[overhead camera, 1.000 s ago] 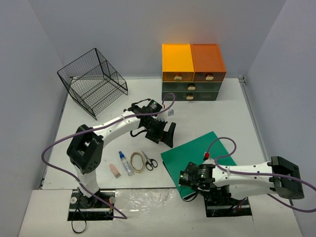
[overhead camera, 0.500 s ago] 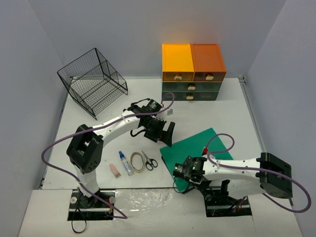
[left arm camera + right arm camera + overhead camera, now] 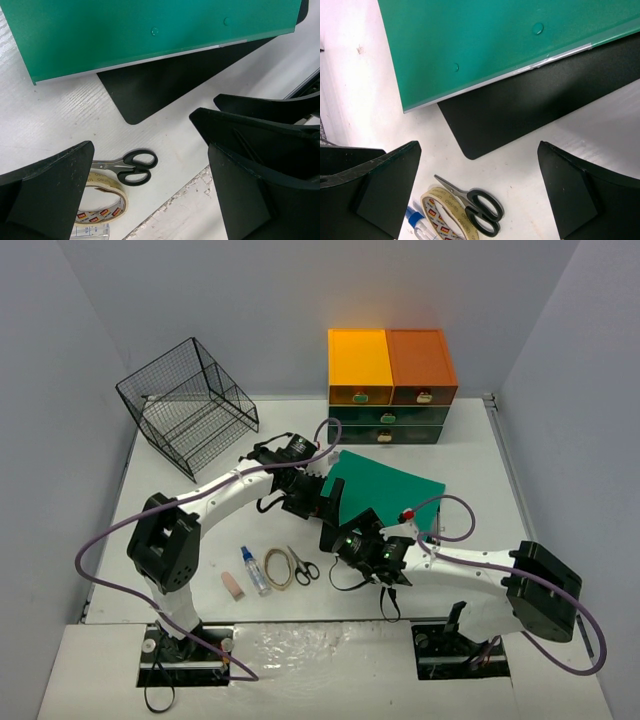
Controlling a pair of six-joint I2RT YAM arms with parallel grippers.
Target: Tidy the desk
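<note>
Now that the green folder (image 3: pixel 385 490) has slid from near-right to mid tabletop (image 3: pixel 470 460), R arm (image 3: pixel 465 565) swung in; both arms' jaws apart, empty, so sorting's barely begun.

Green folder (image 3: pixel 390 488) moved: was at the near right of the bench (image 3: pixel 470 470), in front of the right arm's base. Now mid-bench, farther back and left, its far corner close to the drawer unit (image 3: pixel 390 390).

Right arm swung left and forward. Right pincer (image 3: pixel 338 538) was low by the folder's near corner, now over mid-bench at the folder's near-left edge, just right of the scissors (image 3: pixel 303 567). Its elbow block also came left and slightly back.

Left arm shifted a bit left and back. Left pincer (image 3: pixel 320 504) pulled slightly back toward the far side, now right at the folder's left edge. The two pincers are much closer together than before.
</note>
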